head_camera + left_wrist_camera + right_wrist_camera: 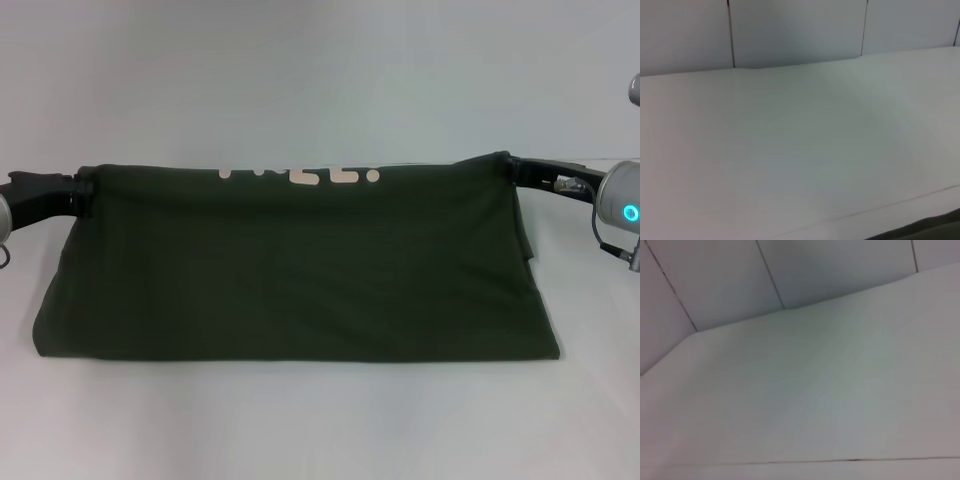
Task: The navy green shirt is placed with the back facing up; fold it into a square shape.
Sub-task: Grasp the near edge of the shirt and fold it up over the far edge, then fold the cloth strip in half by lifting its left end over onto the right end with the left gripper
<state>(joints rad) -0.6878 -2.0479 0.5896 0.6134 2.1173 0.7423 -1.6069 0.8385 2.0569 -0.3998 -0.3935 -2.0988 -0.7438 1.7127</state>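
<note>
The navy green shirt (300, 270) lies across the middle of the white desk (300, 90), folded over into a wide band, its far edge lifted and stretched taut between the two arms. Pale cream lettering (300, 173) peeks out along that raised edge. The left gripper (85, 195) is clamped on the shirt's far left corner, and the right gripper (505, 165) on its far right corner. The near edge rests flat on the desk. Both wrist views show bare desk and wall panels, with a dark sliver of the shirt in the left one.
</note>
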